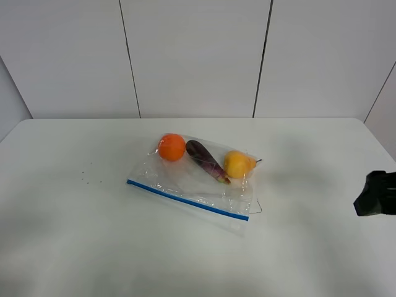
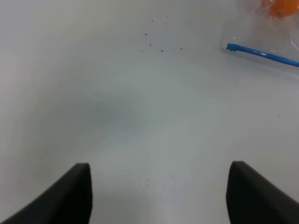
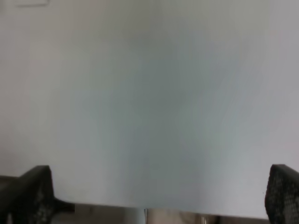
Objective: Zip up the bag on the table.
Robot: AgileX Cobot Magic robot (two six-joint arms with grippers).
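- My left pincer (image 2: 159, 196) stands wide: in its wrist view I see one dark finger (image 2: 65, 196) at each lower corner with bare table (image 2: 140, 116) between them, and nothing held.
- Under and just ahead of the left pincer there is only white tabletop with a few tiny dark specks (image 2: 156, 44) further out.
- Beyond those specks, well ahead of the left pincer and off to one side, I see the corner of the bag (image 2: 261, 32), the end of its blue strip (image 2: 261, 54) and a bit of the orange (image 2: 280, 7) through the plastic.
- The left pincer is well apart from the bag; no part of it touches the plastic.
- My right pincer (image 3: 159, 200) is wide too: its two dark fingers (image 3: 32, 196) sit at opposite lower corners of its wrist view, empty, with plain white table (image 3: 154, 102) between them and, near its base, the table's edge.
- From the high camera I see the right pincer only as a dark block (image 1: 376, 193) at the right edge, well apart from the bag.
- The bag (image 1: 185, 182) lies flat near the table's (image 1: 74, 247) middle, strip (image 1: 185, 198) on the near side, running aslant.
- Inside it, along the far side, lie the orange (image 1: 172, 146), a dark purple eggplant (image 1: 206, 160) and a yellow pear (image 1: 238, 164).
- I cannot tell whether the strip is sealed.
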